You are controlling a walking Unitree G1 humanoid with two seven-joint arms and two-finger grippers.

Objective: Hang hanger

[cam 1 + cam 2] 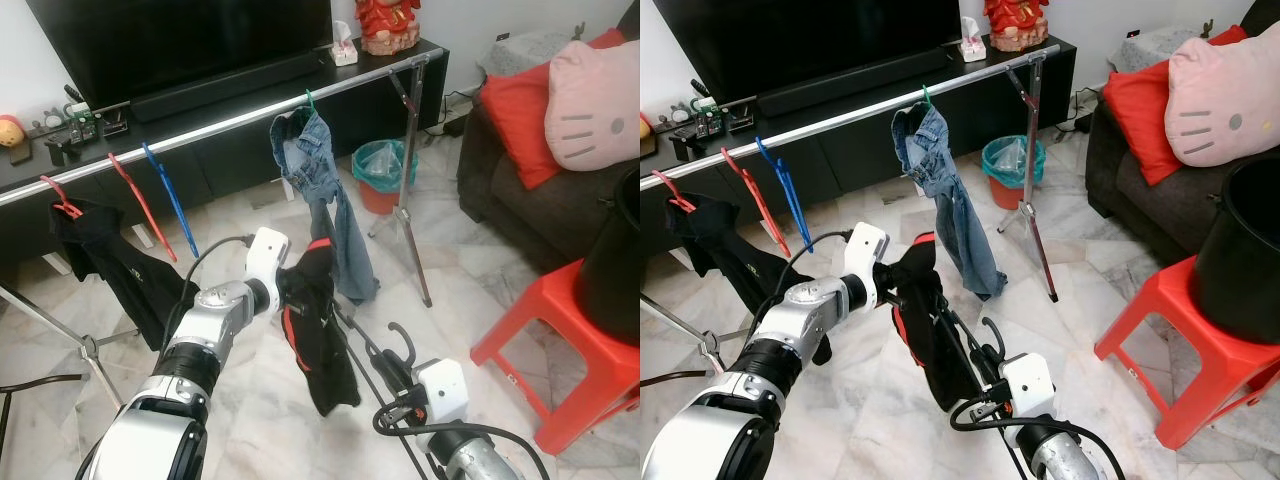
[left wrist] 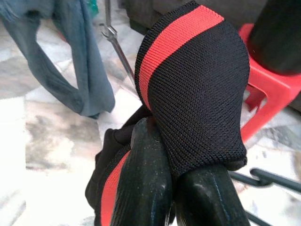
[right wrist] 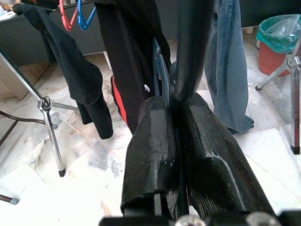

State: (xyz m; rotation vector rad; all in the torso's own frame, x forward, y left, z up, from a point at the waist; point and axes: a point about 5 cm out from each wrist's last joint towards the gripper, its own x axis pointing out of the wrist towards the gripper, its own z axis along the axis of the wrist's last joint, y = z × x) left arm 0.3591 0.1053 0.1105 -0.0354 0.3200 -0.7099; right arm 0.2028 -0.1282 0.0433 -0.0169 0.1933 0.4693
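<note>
Ahead, jeans (image 1: pixel 318 190) hang on the rail (image 1: pixel 220 124), bin (image 1: pixel 380 172) behind.

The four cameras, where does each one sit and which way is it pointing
Left eye view: head, looking down at the rail; both arms show.
Right eye view: head, same scene, jeans on the rail.
Left wrist view: along the left gripper, shut on the black and red garment.
Right wrist view: along the right gripper, shut on the black hanger.
Shared: both wrist views also show the jeans.
</note>
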